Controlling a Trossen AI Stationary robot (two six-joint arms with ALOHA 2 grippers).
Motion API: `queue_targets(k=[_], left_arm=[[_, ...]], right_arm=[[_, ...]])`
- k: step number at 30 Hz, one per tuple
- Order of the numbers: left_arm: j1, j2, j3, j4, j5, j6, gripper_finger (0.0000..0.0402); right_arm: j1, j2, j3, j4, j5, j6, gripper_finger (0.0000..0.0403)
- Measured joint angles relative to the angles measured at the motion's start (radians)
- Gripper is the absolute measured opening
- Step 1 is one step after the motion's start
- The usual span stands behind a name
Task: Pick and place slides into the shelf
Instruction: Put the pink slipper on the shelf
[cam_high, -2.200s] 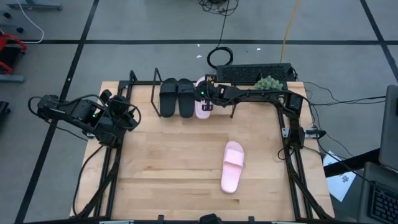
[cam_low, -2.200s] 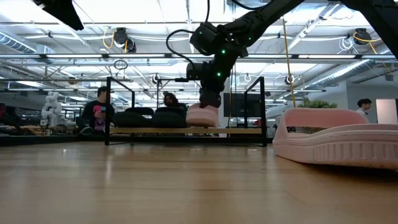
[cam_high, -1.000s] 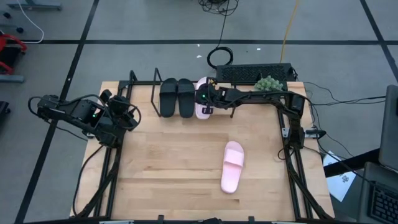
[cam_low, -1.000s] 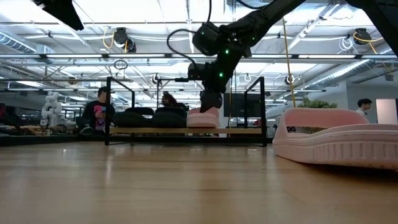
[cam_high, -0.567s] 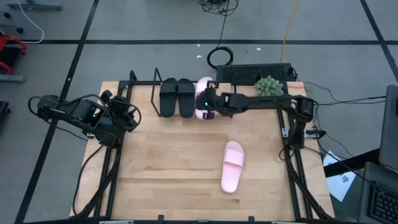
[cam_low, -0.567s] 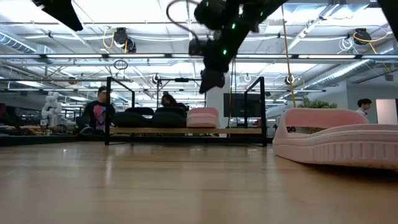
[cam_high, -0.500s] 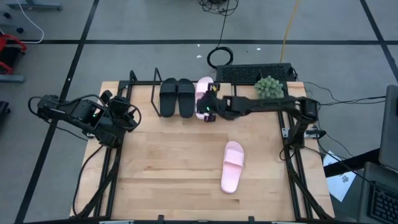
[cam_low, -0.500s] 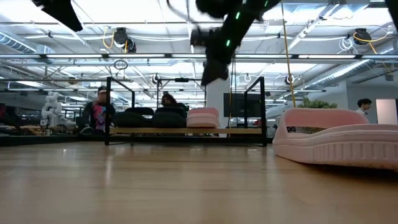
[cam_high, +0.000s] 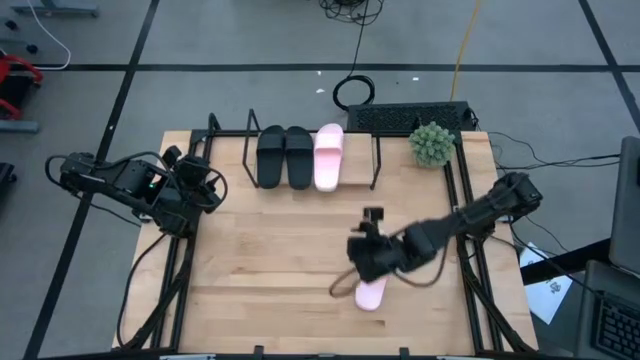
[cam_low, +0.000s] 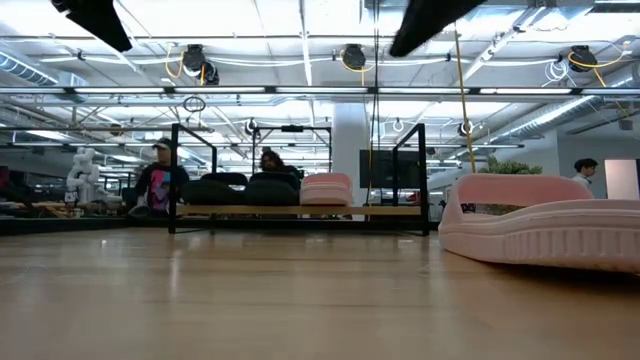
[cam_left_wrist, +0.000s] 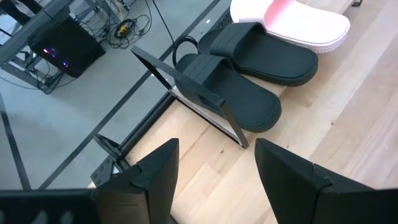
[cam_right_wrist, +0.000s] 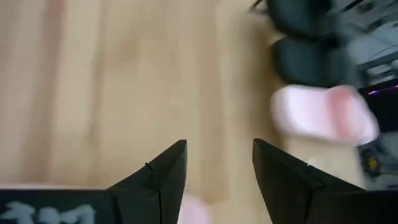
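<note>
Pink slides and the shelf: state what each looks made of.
Pink slides: likely moulded foam or soft rubber, matte, one-piece strap, ribbed sole edge in the low view. Shelf: light wooden board with visible grain, held in a thin black frame that looks like painted metal wire.

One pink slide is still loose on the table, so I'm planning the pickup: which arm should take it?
The right. Its gripper hangs open directly above the loose pink slide. The left gripper waits at the table's left edge, across the table from that slide.
</note>
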Motion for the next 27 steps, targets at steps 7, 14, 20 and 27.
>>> queue_targets(k=[7, 14, 20, 27], left_arm=[[0.0, 0.0, 0.0, 0.017, 0.021, 0.002, 0.0214], [0.0, 0.0, 0.0, 0.03, 0.027, 0.009, 0.0214], [0.0, 0.002, 0.0, 0.03, 0.027, 0.009, 0.0214], [0.0, 0.024, 0.0, 0.032, 0.027, 0.037, 0.0214]], right_arm=[[0.096, 0.079, 0.0, -0.103, -0.126, 0.21, 0.0173], [0.1, 0.146, -0.002, -0.191, -0.231, 0.339, 0.0173], [0.106, 0.154, -0.009, -0.191, -0.263, 0.373, 0.0173], [0.111, 0.154, -0.072, -0.195, -0.285, 0.449, 0.0173]])
